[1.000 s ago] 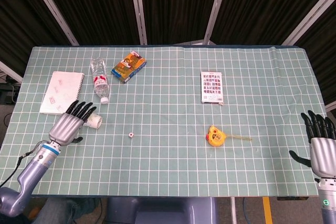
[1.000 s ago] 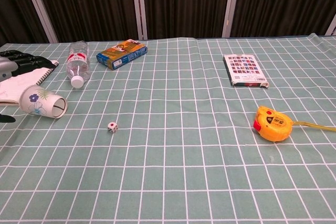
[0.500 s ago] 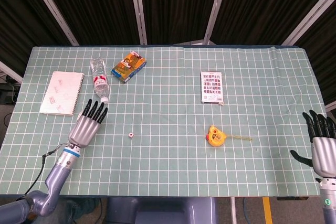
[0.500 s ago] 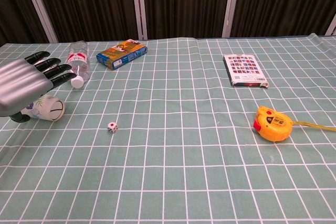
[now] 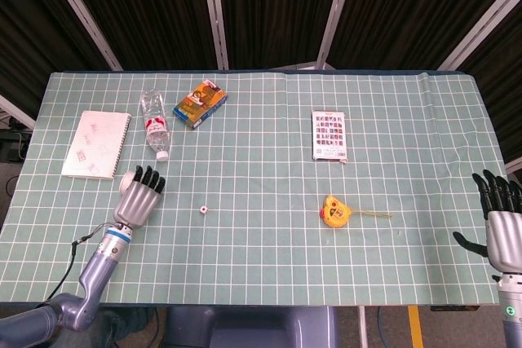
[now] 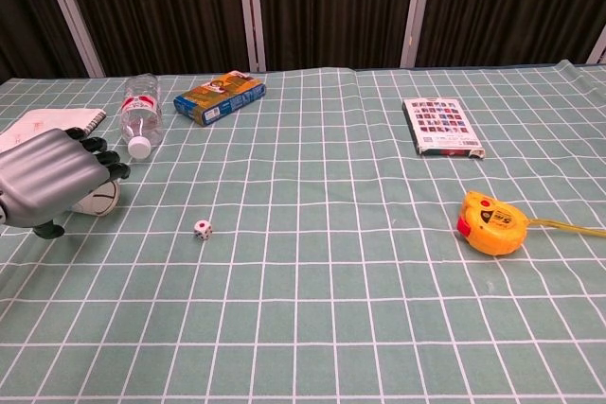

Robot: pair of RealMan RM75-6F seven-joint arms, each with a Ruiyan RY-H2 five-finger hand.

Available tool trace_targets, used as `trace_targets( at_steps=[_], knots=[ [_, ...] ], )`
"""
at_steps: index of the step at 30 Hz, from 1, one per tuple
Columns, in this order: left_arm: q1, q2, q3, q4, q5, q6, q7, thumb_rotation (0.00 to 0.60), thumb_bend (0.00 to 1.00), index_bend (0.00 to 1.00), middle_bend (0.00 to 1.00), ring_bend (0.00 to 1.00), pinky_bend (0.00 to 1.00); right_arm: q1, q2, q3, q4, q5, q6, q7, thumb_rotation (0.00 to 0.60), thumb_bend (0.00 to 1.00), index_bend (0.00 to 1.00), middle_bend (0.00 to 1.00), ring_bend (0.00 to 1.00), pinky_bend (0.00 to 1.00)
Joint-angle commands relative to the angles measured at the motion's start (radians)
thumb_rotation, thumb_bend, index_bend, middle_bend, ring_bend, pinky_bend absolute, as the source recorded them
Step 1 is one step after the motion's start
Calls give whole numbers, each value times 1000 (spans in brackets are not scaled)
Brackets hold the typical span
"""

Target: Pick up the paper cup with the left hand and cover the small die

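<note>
Paper cup lies on its side on the tabletop, base toward the small die, just right of it. Left hand covers the cup, fingers curling over; a firm grasp I cannot tell. Right hand is far away, released.

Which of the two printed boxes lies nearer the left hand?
The blue-and-orange box, lying askew beside the water bottle at the far left, is nearer the left hand. The card box lies far right of it.
</note>
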Motion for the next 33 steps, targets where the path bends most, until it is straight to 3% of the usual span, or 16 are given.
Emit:
trace_targets(
  at_steps=[1, 8, 11, 15, 19, 25, 29, 33],
  knots=[
    [1, -11, 5, 25, 19, 23, -40, 600, 0, 476, 494, 430, 452, 0, 0, -1, -1, -2, 1, 1, 600, 0, 0, 0, 0, 0],
    [9, 15, -13, 2, 15, 56, -120, 600, 0, 507, 520, 454, 492, 0, 2, -5, -6, -9, 1, 2, 600, 0, 0, 0, 0, 0],
    [12, 60, -41, -74, 16, 82, -236, 600, 0, 502, 516, 453, 492, 0, 2, -6, -6, -9, 1, 2, 600, 0, 0, 0, 0, 0],
    [12, 124, -89, -192, 16, 93, -501, 600, 0, 479, 489, 442, 489, 1, 2, -6, -7, -7, -3, 3, 600, 0, 0, 0, 0, 0],
    [16, 176, -171, -317, 0, 83, -1033, 600, 0, 464, 464, 435, 488, 3, 2, -7, -7, -8, -6, 3, 600, 0, 0, 0, 0, 0],
    [11, 174, -182, -342, -23, -26, -1608, 600, 0, 463, 451, 427, 500, 4, 4, -7, -6, -5, -12, 3, 600, 0, 0, 0, 0, 0],
    [-4, 123, -161, -261, 4, -59, -1767, 600, 0, 461, 448, 422, 496, 5, 2, -8, -5, -2, -15, 0, 600, 0, 0, 0, 0, 0],
    [-20, 58, -142, -189, 15, -75, -1818, 600, 0, 461, 449, 421, 487, 7, 0, -8, -3, 1, -18, -3, 600, 0, 0, 0, 0, 0]
  ],
)
